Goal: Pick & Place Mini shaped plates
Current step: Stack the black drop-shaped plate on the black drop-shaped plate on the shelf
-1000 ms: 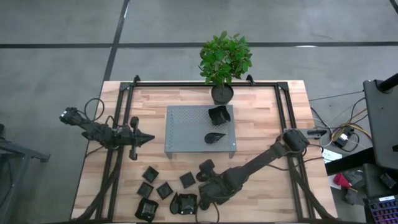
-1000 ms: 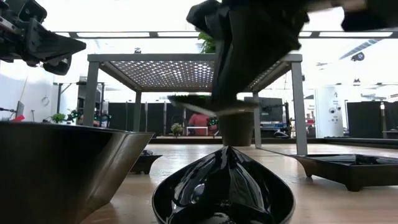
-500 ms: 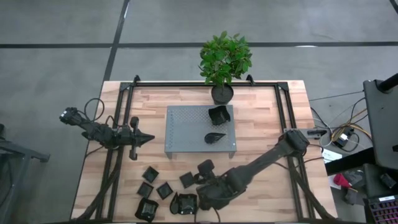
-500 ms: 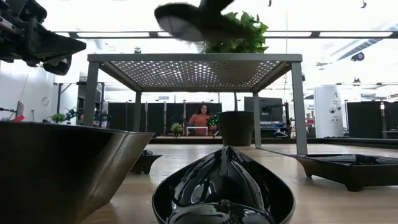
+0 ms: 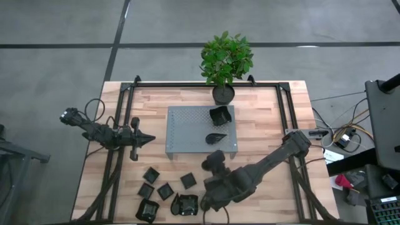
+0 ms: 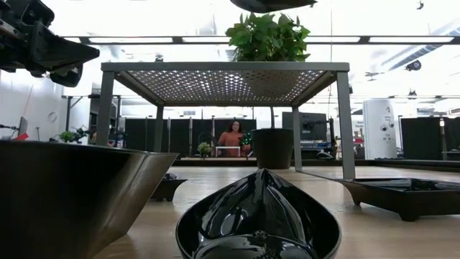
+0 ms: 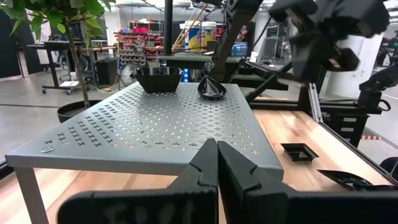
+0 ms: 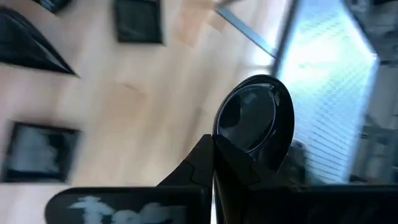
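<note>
A rounded mini plate [image 8: 256, 118] is being gripped at its rim by the right pincer [image 8: 213, 163], carried above the counter [image 5: 262, 134]. It should be kept level and set on a bare part of the grey perforated platform [image 5: 187, 131], clear of the two plates there. The left pincer [image 5: 145, 140] is being held clenched and empty beside the platform.

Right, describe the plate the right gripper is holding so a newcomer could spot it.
Start at the grey perforated metal platform mid-table. Just off its near edge, the right gripper pinches a small glossy black teardrop plate by its tip. It is the only plate held off the wood.

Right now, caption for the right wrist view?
Right pincer shut on a teardrop plate, carried above the wooden table.
</note>
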Tool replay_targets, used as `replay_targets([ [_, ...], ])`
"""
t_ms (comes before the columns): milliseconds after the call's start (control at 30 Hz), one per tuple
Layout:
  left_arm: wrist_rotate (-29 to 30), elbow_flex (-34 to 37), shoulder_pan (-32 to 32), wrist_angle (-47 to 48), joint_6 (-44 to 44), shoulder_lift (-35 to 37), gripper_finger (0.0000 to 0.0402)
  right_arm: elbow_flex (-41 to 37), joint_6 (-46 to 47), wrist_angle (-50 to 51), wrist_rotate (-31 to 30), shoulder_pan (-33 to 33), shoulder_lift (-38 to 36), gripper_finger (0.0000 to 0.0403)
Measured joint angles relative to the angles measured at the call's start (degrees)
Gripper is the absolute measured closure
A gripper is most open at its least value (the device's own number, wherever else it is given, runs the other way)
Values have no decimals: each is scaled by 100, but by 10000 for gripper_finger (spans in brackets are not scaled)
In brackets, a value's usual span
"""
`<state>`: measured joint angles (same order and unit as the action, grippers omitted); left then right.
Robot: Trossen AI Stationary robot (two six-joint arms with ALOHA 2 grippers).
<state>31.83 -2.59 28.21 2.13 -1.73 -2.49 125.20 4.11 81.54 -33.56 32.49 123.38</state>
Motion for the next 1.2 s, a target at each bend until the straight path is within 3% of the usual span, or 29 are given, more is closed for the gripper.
replay_targets([
  [167, 0, 0, 0, -1, 1, 0, 401, 28, -266, 405, -553, -138, -1, 394],
  [300, -2, 0, 2, -2, 1, 1, 401, 12, -563, 418, -608, -369, -1, 394],
  [600, -2, 0, 0, 0, 1, 1, 401, 3, -580, 853, -553, -908, -1, 394],
  [800, -2, 0, 0, 0, 0, -1, 401, -6, -747, 850, -75, -1089, -1, 394],
  [1200, -2, 0, 1, 0, 1, 1, 401, -49, -828, 848, -46, -1265, 8, 394],
])
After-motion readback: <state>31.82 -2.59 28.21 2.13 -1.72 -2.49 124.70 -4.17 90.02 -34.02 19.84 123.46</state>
